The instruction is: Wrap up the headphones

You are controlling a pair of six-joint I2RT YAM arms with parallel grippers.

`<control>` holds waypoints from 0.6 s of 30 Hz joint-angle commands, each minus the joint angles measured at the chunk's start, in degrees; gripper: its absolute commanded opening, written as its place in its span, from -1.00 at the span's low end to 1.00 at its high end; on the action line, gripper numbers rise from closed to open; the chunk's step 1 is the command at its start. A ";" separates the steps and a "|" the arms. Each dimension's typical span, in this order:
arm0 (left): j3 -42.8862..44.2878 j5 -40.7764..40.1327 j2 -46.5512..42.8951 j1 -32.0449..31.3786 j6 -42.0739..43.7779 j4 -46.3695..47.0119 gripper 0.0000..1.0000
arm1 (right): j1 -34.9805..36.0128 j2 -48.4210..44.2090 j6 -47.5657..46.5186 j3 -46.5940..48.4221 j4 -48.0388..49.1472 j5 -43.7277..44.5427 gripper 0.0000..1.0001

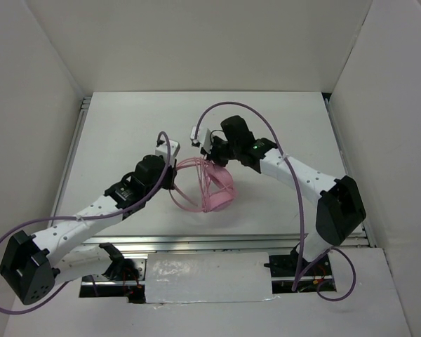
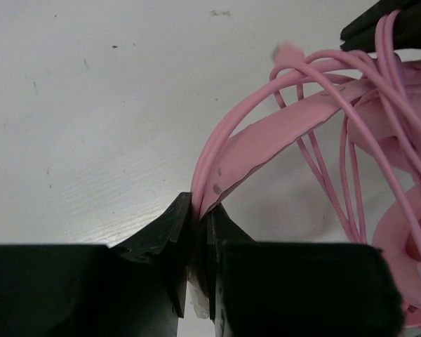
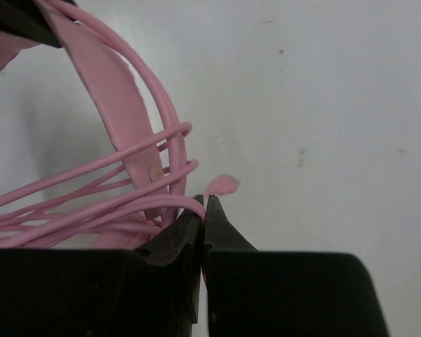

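Black fingers (image 2: 154, 246) of my left gripper (image 2: 200, 210) fill the bottom of the left wrist view. They are pressed together on the headphones (image 2: 302, 125). The flat pink headband (image 2: 256, 149) and one strand of the thin pink cord (image 2: 221, 137) both run down into the narrow slit between the jaws. Beyond them the band arches up to the right, crossed by several loops of cord. A pale pink ear cup (image 2: 407, 232) shows at the right edge.

My right gripper (image 3: 204, 205) is likewise closed, pinching only the cord, close to its end. A small blurred pink tip (image 3: 222, 184) shows just past the fingertips. To the left of the jaws the cord fans out in several strands across the headband.

Seen from above, the headphones sit near the middle of the table (image 1: 126, 126), between my two grippers. The left gripper grips the band's left side and the right gripper grips the cord at the far side. The cups lie toward the right side, with cord looped loosely around them. I cannot tell whether they rest on the surface or hang just above it.

The table is matte white with a few dark specks. White panels (image 1: 196, 42) wall it in on the left, back and right. Purple cables (image 1: 266, 123) loop along both arms. A small green light (image 1: 255, 148) glows on my right wrist. A white taped strip (image 1: 207, 277) lies along the near edge, between the arm bases.
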 commanded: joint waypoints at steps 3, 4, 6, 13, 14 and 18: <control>2.52 7.83 -0.59 -1.77 1.19 6.40 -1.00 | -0.93 1.56 -0.11 3.18 -2.72 -11.57 -0.96; 2.52 8.36 -0.32 -1.60 1.10 6.75 -1.00 | -1.02 1.91 -0.01 3.18 -3.24 -12.18 -0.91; 2.26 8.80 0.03 -1.42 -0.22 7.45 -1.00 | -1.28 2.17 0.77 3.18 -3.77 -12.45 -0.68; 2.43 17.50 3.10 5.69 -5.93 8.51 -1.00 | -3.13 3.06 4.46 3.97 -6.50 -15.79 0.10; 2.52 19.24 3.28 7.26 -6.28 8.51 -1.00 | -3.48 2.79 4.73 3.45 -5.71 -16.23 0.22; 2.34 23.55 4.42 11.05 -8.04 10.09 -1.00 | -4.79 2.27 7.28 3.18 -3.16 -16.15 0.99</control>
